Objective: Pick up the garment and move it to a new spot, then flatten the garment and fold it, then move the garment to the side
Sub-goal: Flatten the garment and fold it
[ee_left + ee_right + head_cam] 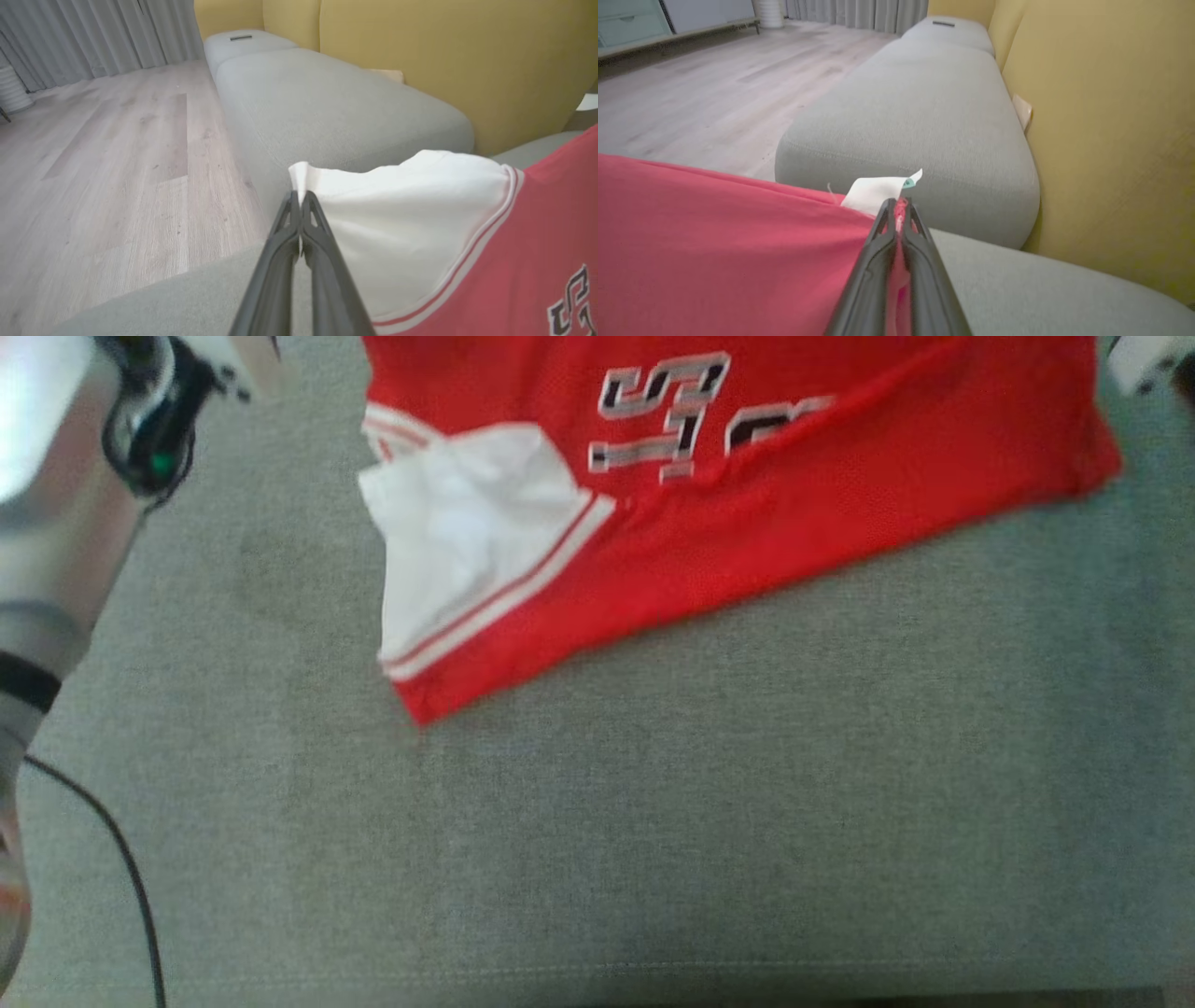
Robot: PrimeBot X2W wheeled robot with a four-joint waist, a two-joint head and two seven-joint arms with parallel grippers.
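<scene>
My left gripper (299, 198) is pinched tight on the edge of the white sleeve (406, 224) of the red jersey (537, 242), with the cloth caught right at the fingertips. From that wrist camera the sleeve fans out to the right of the fingers and the red body runs on past it. Beyond the sleeve I get what the head camera doesn't give me: a wood floor (117, 163), grey curtains (93, 37), a neighbouring grey cushion (327, 102) and a yellow back panel (444, 60).

In the head view my pale left forearm (56, 523) fills the left edge, with a black cable (121, 868) trailing below it. The jersey sits over the far part of the sofa seat (653, 849), from about the middle across to the far right corner. Its sleeve is bunched on the left side, and black and grey lettering (663, 415) shows on the chest. The lower hem slants up to the right. Grey seat fabric runs from there to the front seam. I can't tell from here whether the cloth is resting on the seat or raised off it.

My right gripper (899, 205) is clamped on a red corner of the jersey, just beside a white care label (878, 191) that pokes out past the fingertips. The red cloth spreads away to the left of those fingers.
</scene>
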